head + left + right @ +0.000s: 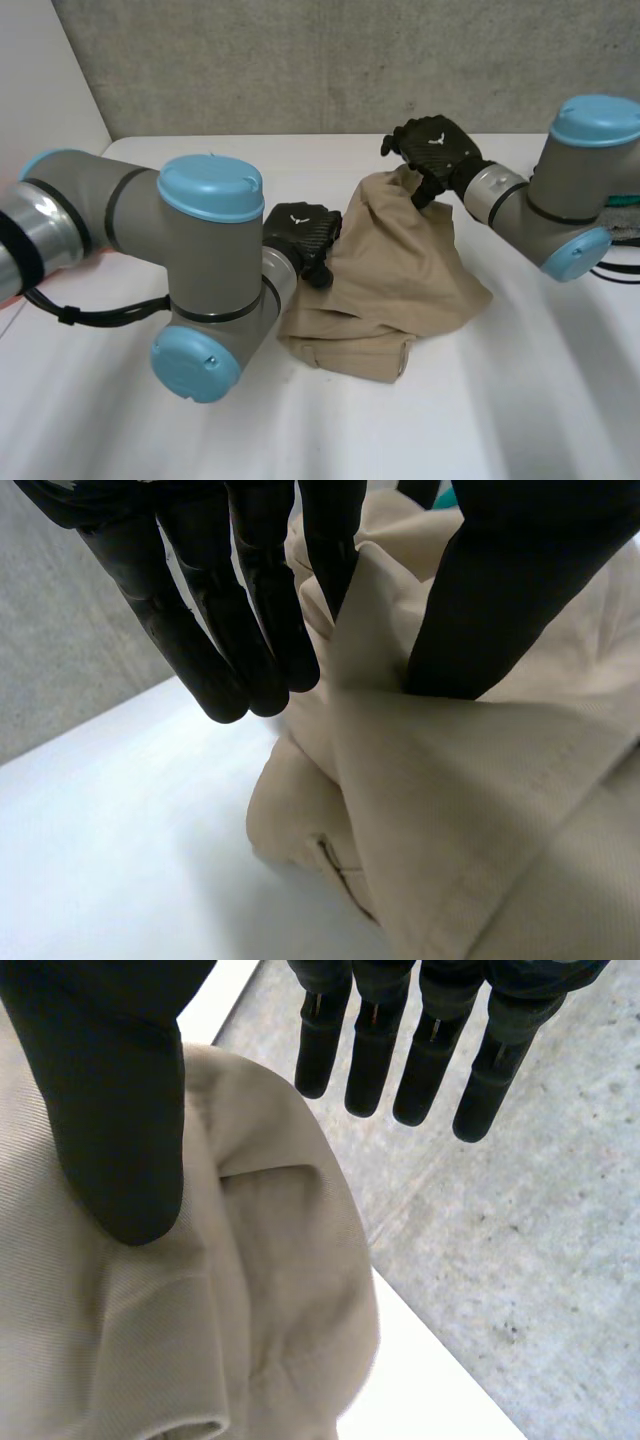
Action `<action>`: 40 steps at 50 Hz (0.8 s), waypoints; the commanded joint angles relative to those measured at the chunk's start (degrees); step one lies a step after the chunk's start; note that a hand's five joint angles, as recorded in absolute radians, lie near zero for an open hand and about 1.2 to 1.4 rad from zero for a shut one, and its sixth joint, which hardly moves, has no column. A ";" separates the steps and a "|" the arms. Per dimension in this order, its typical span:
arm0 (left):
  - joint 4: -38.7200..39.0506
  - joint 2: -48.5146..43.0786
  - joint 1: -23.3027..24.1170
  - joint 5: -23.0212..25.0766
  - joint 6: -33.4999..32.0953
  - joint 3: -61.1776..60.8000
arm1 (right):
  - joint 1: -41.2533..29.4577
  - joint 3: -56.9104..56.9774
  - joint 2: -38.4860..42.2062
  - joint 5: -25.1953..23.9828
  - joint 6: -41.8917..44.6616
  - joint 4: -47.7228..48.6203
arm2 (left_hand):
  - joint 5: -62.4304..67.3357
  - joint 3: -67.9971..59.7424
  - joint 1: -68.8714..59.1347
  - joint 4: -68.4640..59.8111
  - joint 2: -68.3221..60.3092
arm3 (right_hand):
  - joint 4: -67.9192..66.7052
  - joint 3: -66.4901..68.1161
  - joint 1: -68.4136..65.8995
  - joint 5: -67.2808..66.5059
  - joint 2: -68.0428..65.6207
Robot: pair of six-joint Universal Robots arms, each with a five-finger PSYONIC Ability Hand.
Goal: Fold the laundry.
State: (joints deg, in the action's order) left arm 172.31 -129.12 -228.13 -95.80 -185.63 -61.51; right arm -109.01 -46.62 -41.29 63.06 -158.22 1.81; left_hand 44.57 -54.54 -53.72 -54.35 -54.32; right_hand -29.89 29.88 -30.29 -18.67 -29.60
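Tan garment [400, 270]: bunched in a crumpled heap on the white surface [500, 410], between the two hands. No flat panel or clean fold line is seen. A thicker seamed part is doubled under at the end nearest the left hand's wrist. Task is judged barely started: spreading flat and every fold are left.

Left hand [300, 235]: set at the heap's side edge. A raised ridge of cloth is pinched between the thumb and the nearest finger. The other fingers [250, 620] are held straight and close together, clear of the cloth.

Right hand [435, 145]: set at the heap's far top, where the cloth is drawn up to a peak just under the palm. The thumb is laid against the cloth. The fingers [430, 1060] are straight, spread well away from the thumb, touching nothing. No pinch is seen here; whether cloth is hooked over the thumb cannot be told.
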 commanded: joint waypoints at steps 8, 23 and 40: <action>-4.00 13.36 -9.26 2.81 7.04 -2.55 | -2.09 -9.27 -11.87 17.97 -0.77 -8.56 | -44.57 44.54 43.72 44.35 44.32 | 19.89 -19.88 20.29 18.67 19.60; -3.12 14.43 -11.02 8.43 8.62 -21.37 | 1.69 -29.66 -23.83 17.53 4.77 -18.25 | -44.57 44.54 43.72 44.35 44.32 | 19.89 -19.88 20.29 18.67 19.60; -4.00 -0.07 -9.36 18.11 18.73 -12.15 | 5.03 -41.18 -26.39 14.19 5.38 -11.21 | -19.89 19.86 19.03 19.66 19.64 | 19.89 -19.88 20.29 18.67 19.60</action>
State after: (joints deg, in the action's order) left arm 168.68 -124.59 -239.12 -78.43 -168.76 -78.21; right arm -104.06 -85.91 -67.43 77.18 -152.89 -9.91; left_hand 6.30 -15.78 -16.12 -15.72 -16.25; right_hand -11.73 11.82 -12.84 -2.79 -11.84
